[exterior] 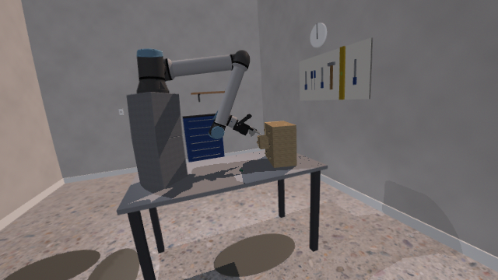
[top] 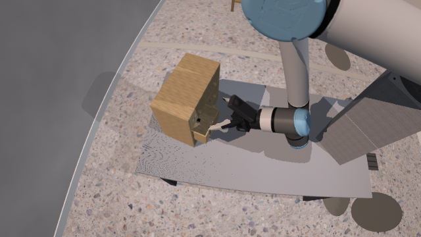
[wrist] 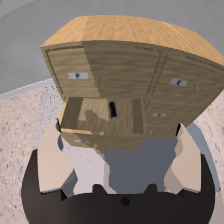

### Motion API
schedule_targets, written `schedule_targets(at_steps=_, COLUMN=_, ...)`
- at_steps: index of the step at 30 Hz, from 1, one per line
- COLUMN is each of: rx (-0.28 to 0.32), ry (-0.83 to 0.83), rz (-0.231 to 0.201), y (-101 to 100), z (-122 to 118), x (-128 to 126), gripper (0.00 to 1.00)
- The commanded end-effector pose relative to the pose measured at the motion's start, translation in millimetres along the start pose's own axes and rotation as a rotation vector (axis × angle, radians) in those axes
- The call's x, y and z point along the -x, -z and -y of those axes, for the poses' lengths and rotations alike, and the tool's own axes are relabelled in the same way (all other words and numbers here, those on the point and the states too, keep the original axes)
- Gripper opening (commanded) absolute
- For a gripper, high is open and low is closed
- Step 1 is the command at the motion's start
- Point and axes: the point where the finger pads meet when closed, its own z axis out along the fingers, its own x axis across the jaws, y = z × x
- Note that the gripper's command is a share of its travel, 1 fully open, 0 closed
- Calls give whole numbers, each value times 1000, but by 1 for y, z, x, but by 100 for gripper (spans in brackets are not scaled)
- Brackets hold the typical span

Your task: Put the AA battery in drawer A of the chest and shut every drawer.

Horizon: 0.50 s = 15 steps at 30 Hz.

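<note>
our gripper (wrist: 113, 172) hovers just in front of the wooden chest (top: 184, 97), fingers spread wide and holding nothing. the aa battery (wrist: 113, 110) lies inside the pulled-out drawer (wrist: 102, 132), toward its far wall. we cannot read that drawer's label, so whether it is a stays unconfirmed. the drop looks done; what is left, we judge, is pushing the drawer shut without shifting the upright chest on the table (exterior: 218, 187).
</note>
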Motion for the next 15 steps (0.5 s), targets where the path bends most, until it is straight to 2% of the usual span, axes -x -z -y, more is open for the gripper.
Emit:
schedule_targets(at_steps=1, rx=-1, ry=0, rz=0, y=12, z=-5, x=0, gripper=100)
schedule_targets(at_steps=5, rx=-1, ry=0, rz=0, y=18, z=-8, x=0, gripper=100)
schedule_targets(at_steps=15, rx=-1, ry=0, rz=0, y=50, z=-24, x=0, gripper=100)
